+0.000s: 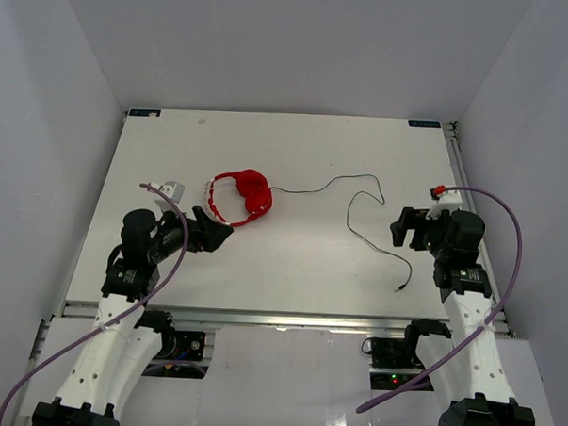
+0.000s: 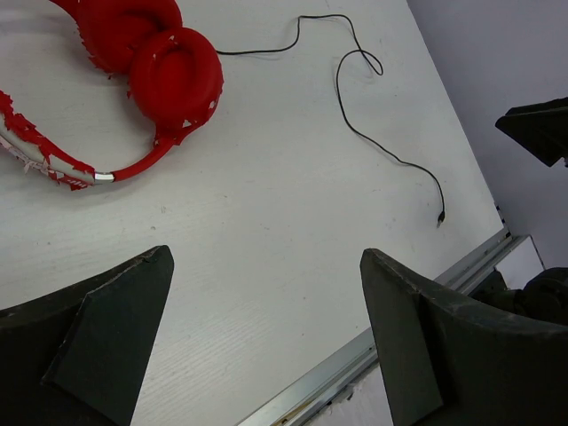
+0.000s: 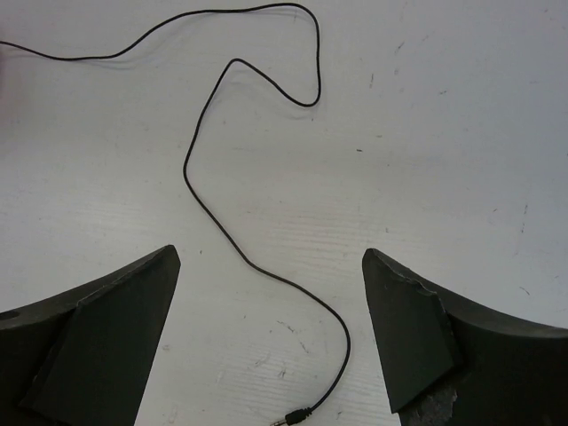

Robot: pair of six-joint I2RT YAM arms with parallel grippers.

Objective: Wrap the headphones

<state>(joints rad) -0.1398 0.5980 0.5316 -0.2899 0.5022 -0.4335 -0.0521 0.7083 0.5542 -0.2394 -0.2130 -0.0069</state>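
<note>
The headphones lie on the table, a bit left of the middle. Their cable runs off to the right across the table, bends in a loop, then comes back toward the near edge. The plug at its end lies close to that edge, on the right side. The left gripper is just in front of the headphones, not touching them. The right gripper is over on the right, beside the cable's last stretch and well apart from the headphones.
</note>
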